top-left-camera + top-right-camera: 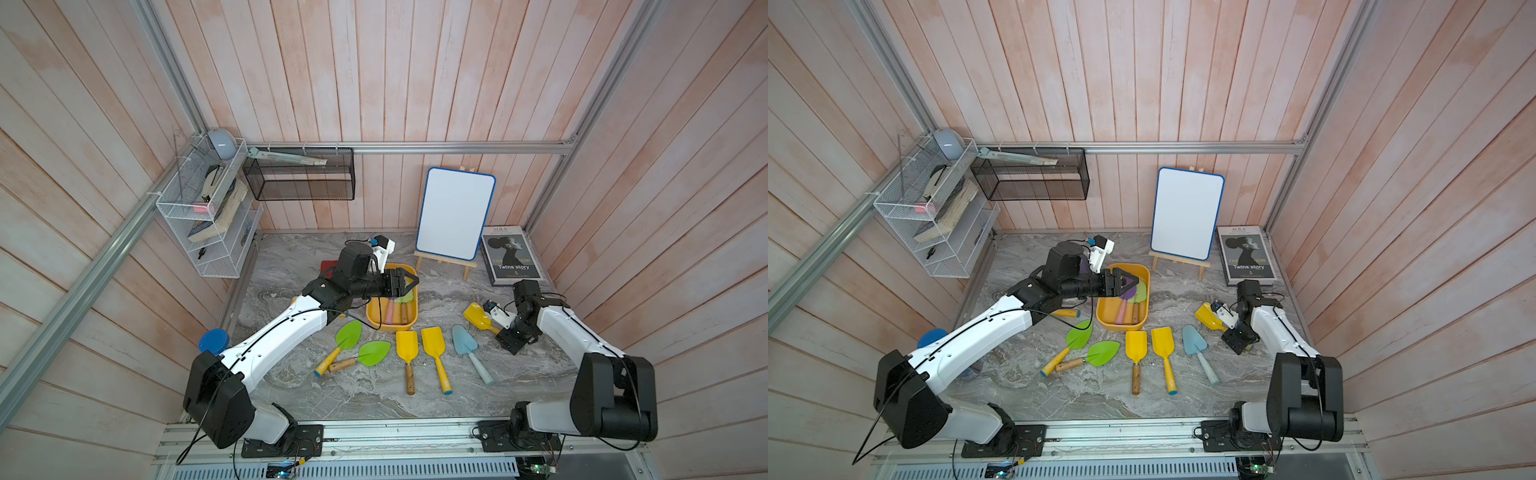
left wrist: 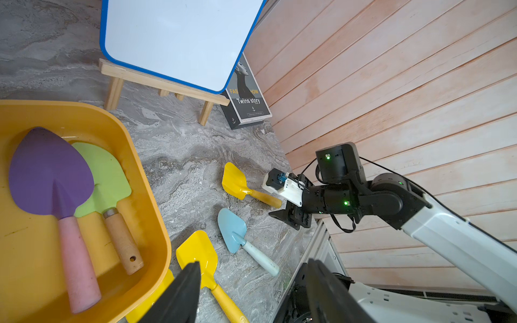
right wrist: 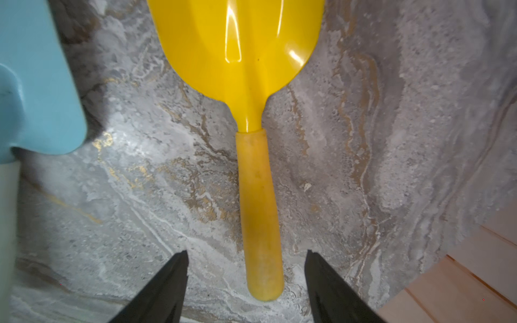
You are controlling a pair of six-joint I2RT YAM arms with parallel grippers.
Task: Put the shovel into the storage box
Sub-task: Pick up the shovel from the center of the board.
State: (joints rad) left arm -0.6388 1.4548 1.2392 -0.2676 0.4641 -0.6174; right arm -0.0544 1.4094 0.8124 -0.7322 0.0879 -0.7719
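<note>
The storage box sits centrally, its long axis running near to far. To its right the yellow shovel lies flat, blade far-left and handle near-right, between the parted jaws of the right gripper. The left gripper hovers over the box, spread and empty.

- The book in the far right corner carries the only readable print. In both top views its grey cover shows "ALILA" in small capitals along the top edge.
- Across the lower cover stands "Twins story" in white letters, clear in both top views and on the book in the left wrist view.
- Just above that title run yellow capitals, broken by the pictured woman's neck: "FAS" on one side, "OW" on the other (the top views suggest "NOW").
- Under the title sits a small anchor sign; a second anchor marks the spine.
- A fine-print line near the cover's lower edge is too small to read.
</note>
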